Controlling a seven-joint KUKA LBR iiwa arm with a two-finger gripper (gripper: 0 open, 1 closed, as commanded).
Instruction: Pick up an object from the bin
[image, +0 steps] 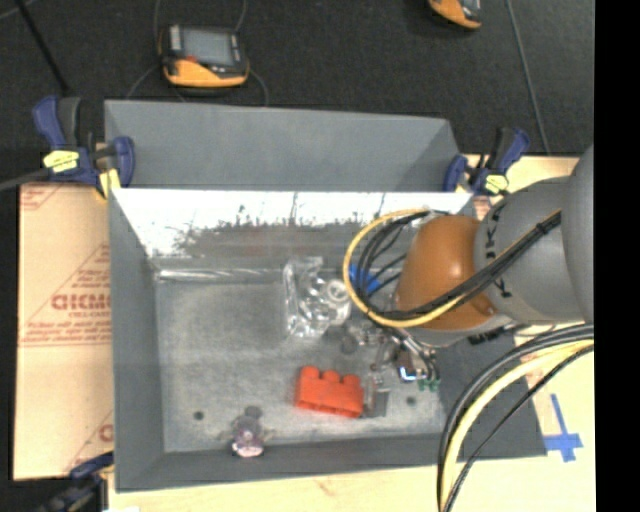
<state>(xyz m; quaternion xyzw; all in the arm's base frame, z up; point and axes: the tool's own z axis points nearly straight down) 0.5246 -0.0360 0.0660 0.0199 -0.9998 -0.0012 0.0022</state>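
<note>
The bin (135, 330) is grey metal with sloping walls, and its floor is scuffed and mostly bare. Low on the left of the floor sits a dark speck (198, 417), too small to make out. Just right of it, against the near wall, lies a small purple-and-pink thing (247, 436); its shape cannot be told.

Further right and up toward the far wall lies a clear plastic piece (313, 298), crumpled or faceted and catching the light. It is well apart from the purple thing.

Below it, toward the near wall and a little right of the middle, lies an orange brick (328, 392), a studded toy block. It lies flat on the floor with its long side roughly across the view, apart from the clear piece.

The gripper (379, 385) is down in the bin just beside the brick's right end, nearer to the brick than to anything else. Whether it touches the brick cannot be told, nor whether it is open or closed; nothing is seen in its hold.

Above the gripper is the wrist's orange cover (440, 268), ringed by looping yellow and dark cables (352, 255). The grey arm (540, 250) runs off to the right over the bin's right wall.
</note>
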